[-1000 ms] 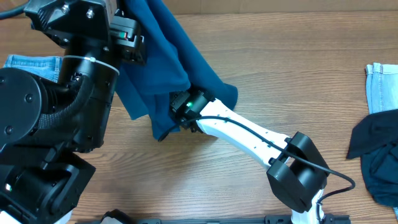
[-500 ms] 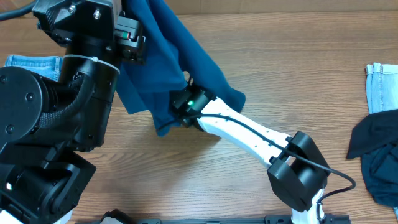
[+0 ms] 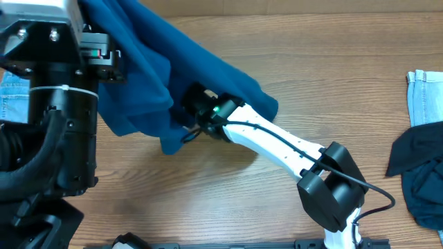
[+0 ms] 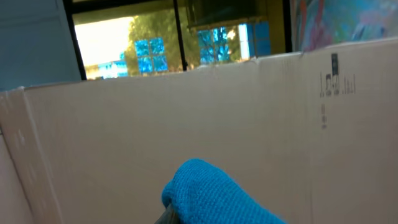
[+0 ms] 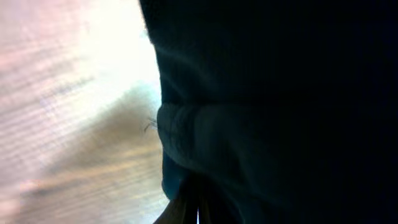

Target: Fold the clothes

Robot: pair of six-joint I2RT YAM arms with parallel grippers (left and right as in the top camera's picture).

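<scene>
The clothes here are a deep blue shirt point(image 3: 173, 62) hanging from the top left of the overhead view down to the wooden table point(image 3: 325, 62). My left gripper point(image 3: 119, 61) holds its upper part high, the fingertips buried in the cloth. In the left wrist view a bulge of the blue shirt point(image 4: 211, 193) sits over the left gripper point(image 4: 177, 218). My right gripper point(image 3: 188, 114) is shut on the shirt's lower edge. In the right wrist view the right gripper point(image 5: 196, 208) pinches the dark folded hem point(image 5: 205, 143).
Light-blue jeans point(image 3: 8, 86) peek out behind the left arm. Another piece of denim point(image 3: 423, 93) and a dark garment point(image 3: 419, 173) lie at the right edge. A cardboard wall point(image 4: 186, 118) fills the left wrist view.
The right gripper's jaws have closed on the shirt's lower edge. The left arm has shifted left with the shirt, drawing the cloth wider between the two grippers.
</scene>
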